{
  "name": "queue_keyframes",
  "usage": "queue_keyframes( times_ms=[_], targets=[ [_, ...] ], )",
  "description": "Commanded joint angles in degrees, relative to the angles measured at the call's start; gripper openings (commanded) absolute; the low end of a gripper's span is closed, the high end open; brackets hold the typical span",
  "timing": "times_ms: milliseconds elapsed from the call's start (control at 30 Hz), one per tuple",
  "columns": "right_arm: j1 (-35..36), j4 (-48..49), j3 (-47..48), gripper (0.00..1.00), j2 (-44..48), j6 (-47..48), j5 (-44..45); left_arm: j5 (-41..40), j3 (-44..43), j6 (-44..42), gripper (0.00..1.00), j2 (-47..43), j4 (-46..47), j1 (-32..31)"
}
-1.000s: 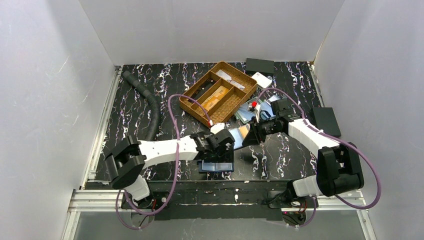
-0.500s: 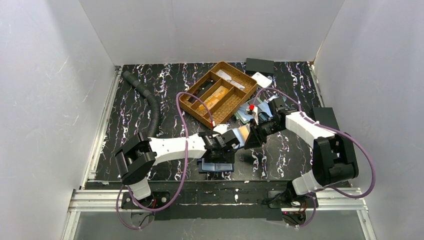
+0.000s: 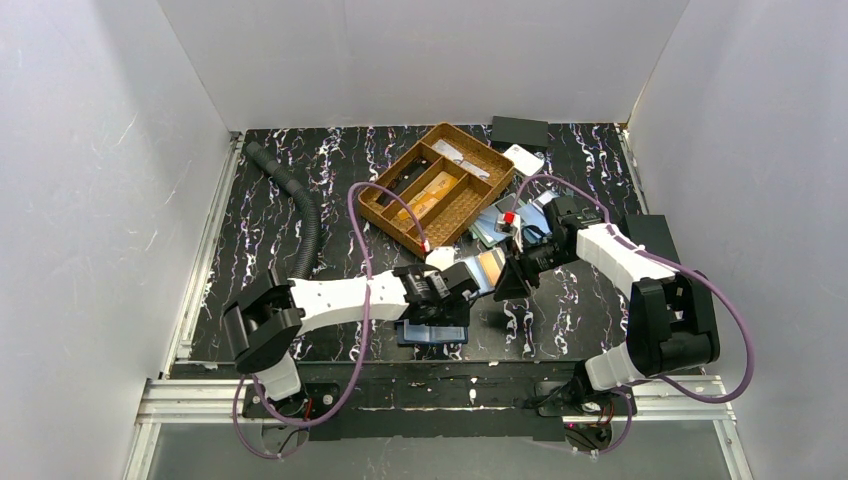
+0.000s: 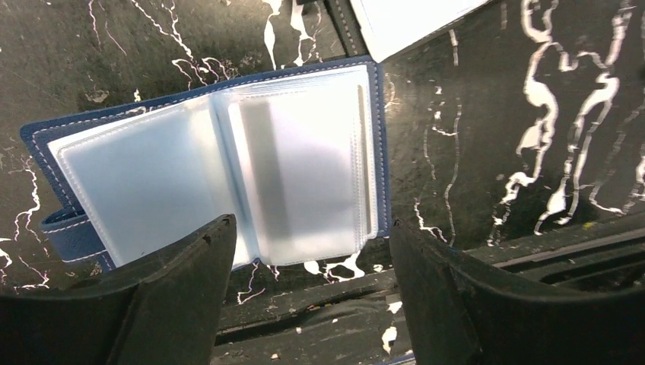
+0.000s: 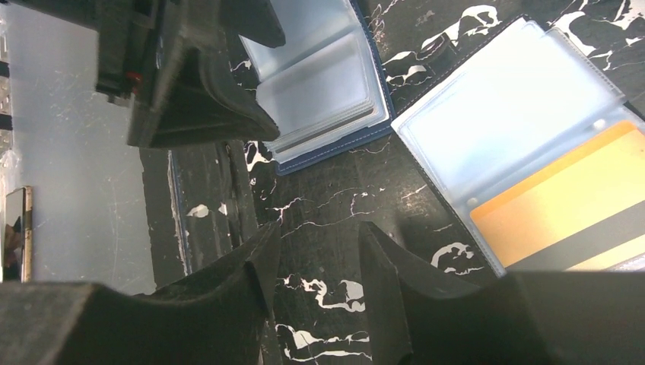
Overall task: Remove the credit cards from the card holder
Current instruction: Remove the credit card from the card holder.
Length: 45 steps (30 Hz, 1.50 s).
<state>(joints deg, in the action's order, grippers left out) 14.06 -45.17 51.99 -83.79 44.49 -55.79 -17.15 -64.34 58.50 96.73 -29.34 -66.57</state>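
Observation:
A blue card holder (image 4: pixel 220 163) lies open on the marbled table, its clear sleeves showing no card; from above it sits by the front edge (image 3: pixel 433 333). My left gripper (image 4: pixel 312 226) hovers over its near edge, open and empty, and is seen from above at mid-table (image 3: pixel 445 290). To the right lies a second open holder (image 5: pixel 502 114) with a yellow-orange credit card (image 5: pixel 563 205) inside a clear sleeve, also visible from above (image 3: pixel 489 266). My right gripper (image 5: pixel 320 228) stands open over bare table just right of that sleeve, holding nothing.
A brown wicker divider tray (image 3: pixel 437 185) stands behind the grippers, with a pile of small flat items (image 3: pixel 500 220) beside it. A black ribbed hose (image 3: pixel 303 215) runs down the left. Black boxes sit at the back (image 3: pixel 519 130) and right (image 3: pixel 653 243).
The right gripper's jaws have widened and it has shifted slightly away from the second holder's sleeve, where the orange card now shows. The left gripper has stayed open over the blue holder.

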Motion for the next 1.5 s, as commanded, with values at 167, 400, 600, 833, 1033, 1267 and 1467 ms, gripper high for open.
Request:
queue_keyframes(
  times_ms=[167, 400, 600, 833, 1033, 1267, 1467],
  targets=[
    [-1.3, -2.4, 1.3, 0.52, 2.3, 2.9, -1.8, -2.7, 6.3, -1.4, 0.72, -10.5, 7.6, -0.3],
    [-1.9, -2.7, 1.0, 0.53, 3.2, 3.2, -2.4, -3.4, -1.9, -0.5, 0.70, -4.2, -3.8, -0.6],
    [-2.1, -2.8, 1.0, 0.53, 3.4, 3.3, -2.6, -5.6, -7.8, 1.4, 0.64, 1.4, -10.6, -1.3],
    [-2.1, -3.2, 1.1, 0.53, 3.3, 3.7, -2.7, -5.8, -11.6, 1.8, 0.64, 6.2, -13.4, -1.4],
    [-2.2, -3.3, 1.2, 0.53, 2.9, 4.0, -2.9, -6.3, -12.4, 3.6, 0.64, 8.2, -14.7, -1.3],
    [-2.2, -3.6, 1.1, 0.53, 2.6, 4.2, -3.0, -6.2, -12.8, 4.2, 0.63, 9.5, -14.6, -1.3],
    [-2.2, -4.0, 1.3, 0.53, 2.1, 4.7, -3.2, -6.3, -13.4, 4.1, 0.63, 10.9, -14.3, -1.3]
  ],
)
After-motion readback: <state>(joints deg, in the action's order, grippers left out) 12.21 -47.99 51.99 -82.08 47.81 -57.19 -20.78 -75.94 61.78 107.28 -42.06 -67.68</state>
